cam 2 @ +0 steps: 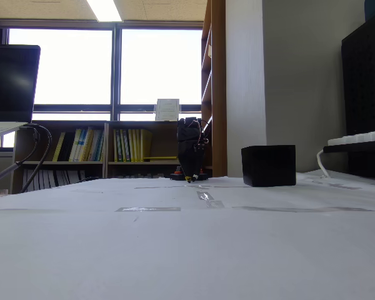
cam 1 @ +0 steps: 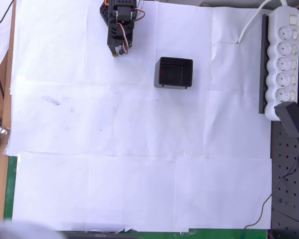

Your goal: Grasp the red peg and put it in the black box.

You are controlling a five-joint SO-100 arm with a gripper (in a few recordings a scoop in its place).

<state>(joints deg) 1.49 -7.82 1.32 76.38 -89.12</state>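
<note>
White paper-covered table (cam 1: 139,164) fills the foreground | black box (cam 1: 174,72) sits right of the fingers, apart from them | red peg (cam 1: 161,74) lies inside it | gripper (cam 1: 117,51) points down, finger spacing unclear

A: Where is the arm?
B: Folded at the top of the overhead view; black body, red wires looped on it; the gripper (cam 1: 117,51) points down the picture.
A: And from the side?
B: The gripper (cam 2: 190,179) hangs low, tips near the table (cam 2: 187,250); jaw state unclear.
</note>
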